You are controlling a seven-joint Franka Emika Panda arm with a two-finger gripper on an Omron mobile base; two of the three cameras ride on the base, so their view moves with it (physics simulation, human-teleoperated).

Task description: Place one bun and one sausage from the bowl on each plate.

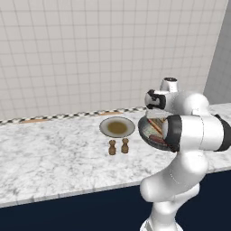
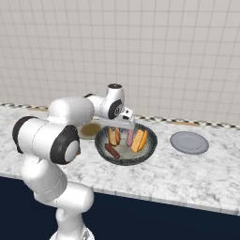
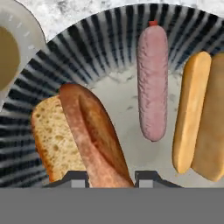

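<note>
Bun (image 3: 87,135), crusty, light, stiff: directly between my gripper (image 3: 111,177) tips, which stand spread, ungrasped. I'd pinch mid-length. Pink sausage (image 3: 152,83) ahead-right, slippery.

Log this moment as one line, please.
stage: reaching | pincer: open, astride brown split bun | wide dark grey bowl: still loaded | brown-centred plate: bare

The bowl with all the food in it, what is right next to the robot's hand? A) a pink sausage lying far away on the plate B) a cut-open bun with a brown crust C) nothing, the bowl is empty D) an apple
B: in the hand view, a cut-open bun with a brown crust lies in the bowl, its near end between the two finger tips of the hand.
</note>
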